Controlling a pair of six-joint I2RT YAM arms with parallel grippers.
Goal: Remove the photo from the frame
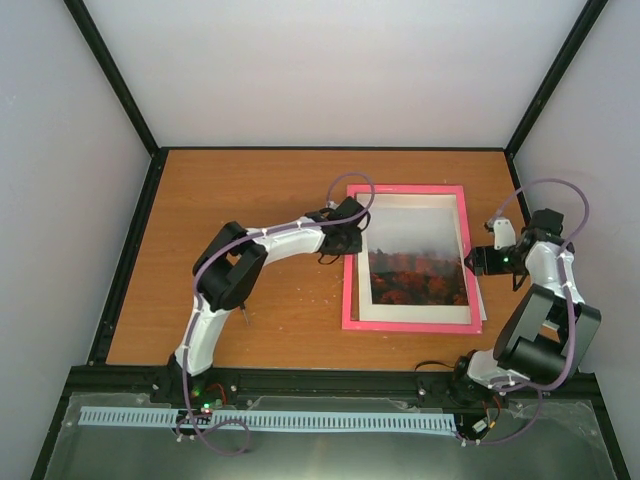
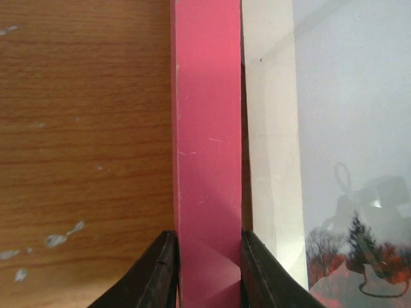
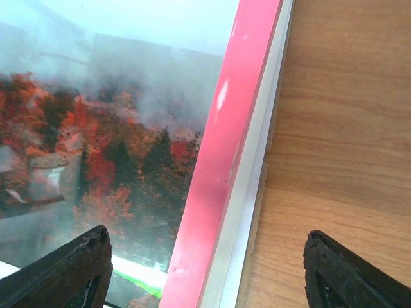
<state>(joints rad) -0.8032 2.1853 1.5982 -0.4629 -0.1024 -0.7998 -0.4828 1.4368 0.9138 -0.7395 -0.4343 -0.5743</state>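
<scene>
The pink frame (image 1: 410, 325) lies face up on the wooden table at centre right, with the photo (image 1: 418, 262) inside it: red-orange forest below, misty sky above. My left gripper (image 1: 350, 235) is shut on the frame's left bar; in the left wrist view both fingers press the sides of the frame's pink bar (image 2: 207, 147), and the photo (image 2: 359, 128) shows to the right. My right gripper (image 1: 468, 262) is open and straddles the frame's right bar (image 3: 218, 167). The photo (image 3: 109, 147) lies under glass there.
A white edge (image 3: 250, 192) sticks out under the frame's right side. The table (image 1: 250, 200) is brown wood, walled by white panels and black posts. A white slotted rail (image 1: 270, 420) runs along the near edge.
</scene>
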